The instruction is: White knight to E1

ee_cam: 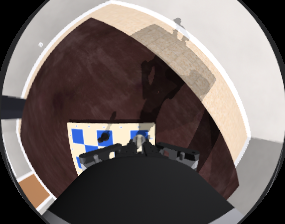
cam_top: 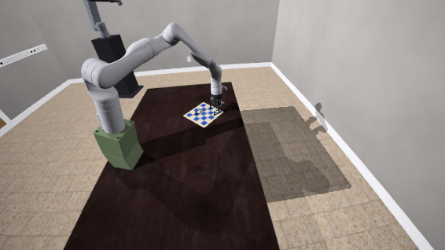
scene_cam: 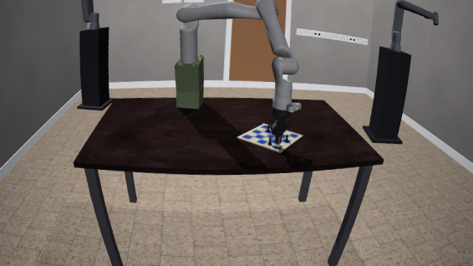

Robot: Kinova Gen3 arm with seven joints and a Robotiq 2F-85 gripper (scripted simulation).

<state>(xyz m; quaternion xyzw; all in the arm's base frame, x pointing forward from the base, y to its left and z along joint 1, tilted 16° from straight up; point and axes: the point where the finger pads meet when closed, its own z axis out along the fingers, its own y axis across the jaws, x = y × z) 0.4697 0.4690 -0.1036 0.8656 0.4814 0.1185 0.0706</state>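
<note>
The blue and cream chessboard (cam_top: 204,124) (scene_cam: 250,136) (ee_cam: 78,137) lies on the dark table (cam_top: 177,192) (scene_cam: 159,137), toward its far right part. My gripper (cam_top: 216,108) (scene_cam: 277,131) (ee_cam: 139,141) points straight down at the board's edge on the wall side and is low over it. It is shut on a small pale piece, the white knight (ee_cam: 138,140), which shows between the fingertips in the wrist view. Whether the knight touches the board I cannot tell. Small black pieces (cam_top: 196,112) (scene_cam: 270,141) stand on other squares; the edge letters are too small to read.
The arm's green base (cam_top: 119,146) (scene_cam: 190,80) stands on the table's far side from the board. Black stands (scene_cam: 94,68) (scene_cam: 388,93) carrying smaller robot arms are on the floor beside the table. The table edge (cam_top: 240,109) runs close past the board.
</note>
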